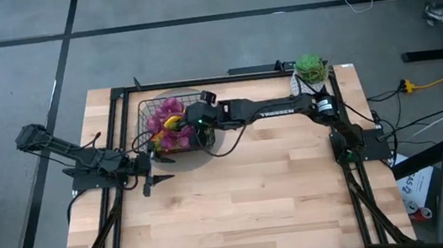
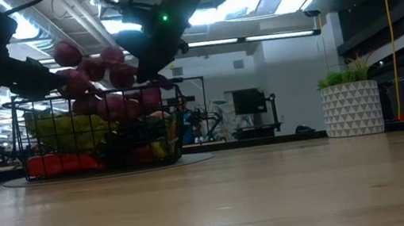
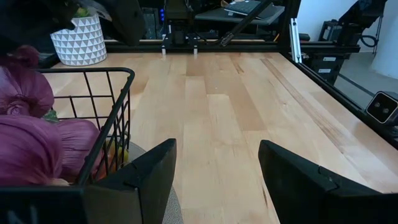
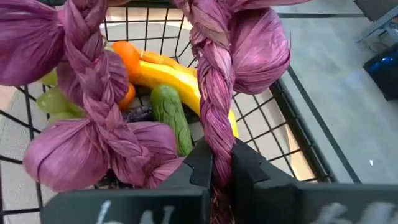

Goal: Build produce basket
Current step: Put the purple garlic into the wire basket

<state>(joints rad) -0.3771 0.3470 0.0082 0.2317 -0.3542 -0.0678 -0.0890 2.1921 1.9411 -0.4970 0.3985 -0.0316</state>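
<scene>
**Evidently a soft braid, pinched by its stem over the basket**

Evidently the purple braided string of papery bulbs [image 4: 124,124] is a light, limp thing: in the right wrist view its plaited stem twists and sags, and the bulbs hang off it loosely. It looks soft enough to crush a little and likely to swing or snag on wire. The plaited stem is the sensible place to hold it, since the rounded bulbs would probably slip or squash between narrow fingers.

The right gripper [image 4: 221,165] does just that; its jaws are nearly together, clamped on the braid's stem. It hangs above the black wire-mesh rectangular basket [image 1: 145,110], which sits toward ten o'clock on the pale wooden tabletop [image 1: 255,188]. Below the bulbs, inside the basket, lie a yellow toy banana [image 4: 171,78], a green cucumber [image 4: 171,115], orange pieces [image 4: 121,53] and pale green grapes [image 4: 53,99].

The left gripper [image 3: 214,168] waits just beside the basket's six o'clock edge, its jaws spread wide and holding nothing.
</scene>
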